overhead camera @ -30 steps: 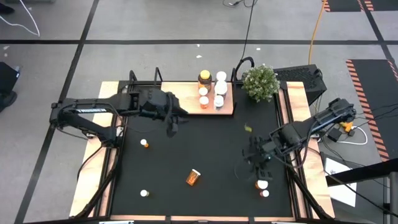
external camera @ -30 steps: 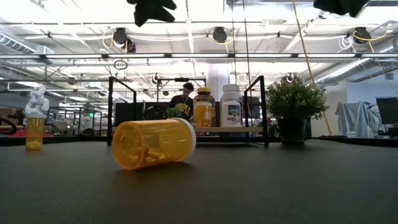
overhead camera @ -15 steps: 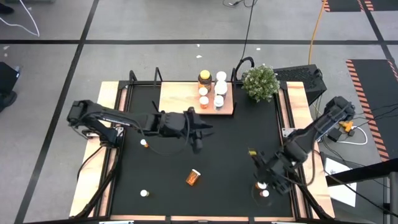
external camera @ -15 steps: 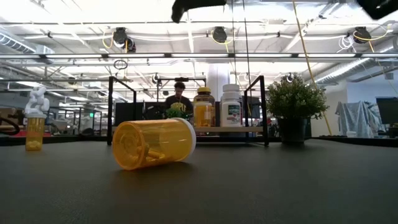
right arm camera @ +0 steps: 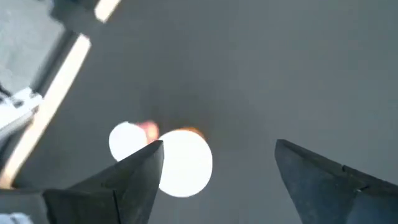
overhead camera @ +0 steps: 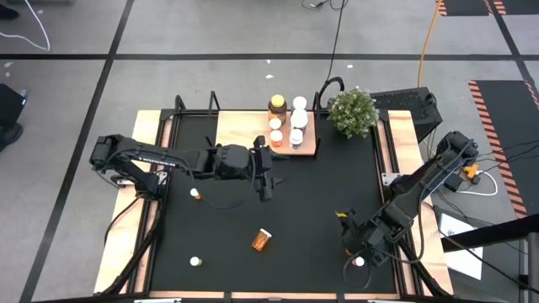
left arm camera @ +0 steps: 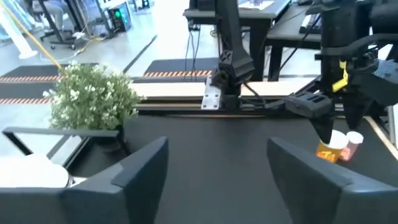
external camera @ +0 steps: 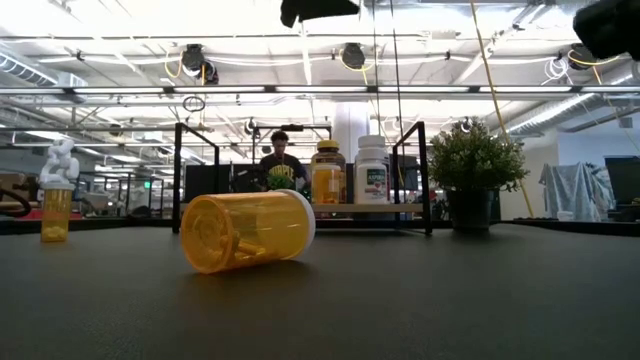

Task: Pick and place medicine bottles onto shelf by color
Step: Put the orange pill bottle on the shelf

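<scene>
High view, shelf: the light-wood shelf (overhead camera: 240,132) lies at upper centre of the frame on the black mat (overhead camera: 295,210); its left half is bare wood.
Bottles on shelf: six counted at its right end, namely a yellow-lidded amber jar (overhead camera: 277,105) and five white-topped bottles (overhead camera: 296,123); body colours cannot be read from above.
Bottles off shelf: an orange bottle (overhead camera: 262,240) lies on its side at lower centre; one small white-capped bottle (overhead camera: 195,194) stands at centre left, another (overhead camera: 195,261) at lower left.
Lower right pair: two white-capped bottles (overhead camera: 359,261) are partly hidden under the right arm here; the right wrist view shows both caps (right arm camera: 183,162), blurred.
Left gripper: the left gripper (overhead camera: 266,177) hangs over the mat just below the shelf's edge, fingers (left arm camera: 134,171) spread, nothing between them.
Right gripper: the right gripper (overhead camera: 352,242) hovers at lower right over the pair, fingers (right arm camera: 134,171) wide apart, holding nothing.
Low view: both arms are cut off at the top edge; only dark fragments show.
Low view, shelf: only the jar and one white bottle (external camera: 372,170) are made out; the rest are hidden.
Plant: one potted plant (overhead camera: 352,111) stands just right of the shelf.
Person: one person (external camera: 279,160) shows beyond the table, partly hidden by the lying orange bottle.
</scene>
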`<state>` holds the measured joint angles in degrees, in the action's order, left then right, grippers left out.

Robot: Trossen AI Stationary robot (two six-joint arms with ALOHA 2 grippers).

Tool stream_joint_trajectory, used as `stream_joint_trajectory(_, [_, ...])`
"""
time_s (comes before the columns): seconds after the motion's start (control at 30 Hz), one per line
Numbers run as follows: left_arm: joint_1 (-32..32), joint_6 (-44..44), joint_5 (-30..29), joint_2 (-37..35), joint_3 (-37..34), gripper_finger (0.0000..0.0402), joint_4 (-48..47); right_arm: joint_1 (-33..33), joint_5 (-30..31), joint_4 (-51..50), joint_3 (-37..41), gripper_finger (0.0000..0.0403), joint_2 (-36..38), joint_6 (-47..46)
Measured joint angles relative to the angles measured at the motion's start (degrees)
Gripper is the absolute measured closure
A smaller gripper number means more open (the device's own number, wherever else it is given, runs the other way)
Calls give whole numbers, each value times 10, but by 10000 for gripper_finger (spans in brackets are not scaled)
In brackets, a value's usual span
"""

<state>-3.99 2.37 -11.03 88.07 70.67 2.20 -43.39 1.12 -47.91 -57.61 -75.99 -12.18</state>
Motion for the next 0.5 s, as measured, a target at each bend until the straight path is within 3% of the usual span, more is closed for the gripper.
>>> stream_joint_trajectory(0.23, [1, -10, 4, 0, 0, 73, -7, -2, -43, 8, 4, 100, 0, 0])
stream_joint_trajectory(0.5, [0, -62, -18, 0, 0, 85, -7, -2, -72, 50, 64, 100, 0, 35])
